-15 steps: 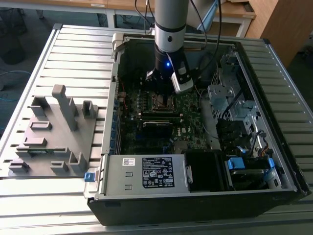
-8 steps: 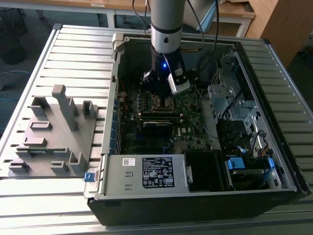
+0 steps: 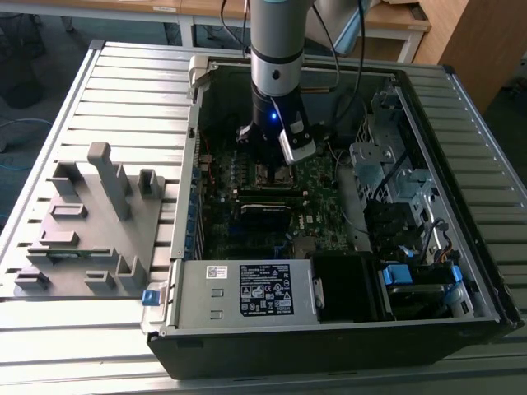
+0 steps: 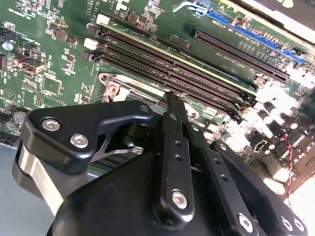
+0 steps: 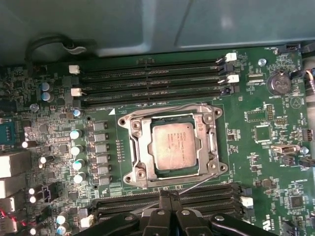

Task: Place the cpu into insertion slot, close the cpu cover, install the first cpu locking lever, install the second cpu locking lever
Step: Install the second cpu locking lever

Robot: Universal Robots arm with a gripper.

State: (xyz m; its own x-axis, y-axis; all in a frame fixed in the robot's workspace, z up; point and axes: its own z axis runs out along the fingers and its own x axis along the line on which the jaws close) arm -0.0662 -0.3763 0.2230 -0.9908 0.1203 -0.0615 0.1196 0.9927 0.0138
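Arm is down inside the open PC case (image 3: 461, 107), over the green motherboard (image 3: 329, 206).

First wrist view: cpu (image 5: 175, 146) sits flat in the insertion slot (image 5: 156, 169), silver top up. The cpu cover (image 5: 139, 147) lies down around it, framing the chip. A thin lever wire (image 5: 199, 183) runs slanted from the socket's 5 o'clock corner toward the gripper (image 5: 169, 194); can't tell whether it's latched. Print on the chip lid is faint, not legible. Memory slots (image 5: 152, 81) run along the socket's 12 o'clock side, more at 6 o'clock, partly covered by the black fingers.

Gripper: fingertips look pressed together at the socket's 6 o'clock edge, no gap visible. Can't tell whether the wire is pinched between them.

Second wrist view: gripper (image 4: 170, 103) linkage blocks the socket; just a corner of the metal frame (image 4: 115, 86) shows.

Exterior view: gripper (image 3: 265, 169) tips and socket hidden behind the wrist. White label (image 3: 268, 290) on the power supply, text too small to read. Grey fixture tray (image 3: 82, 247) sits at the case's 9 o'clock.
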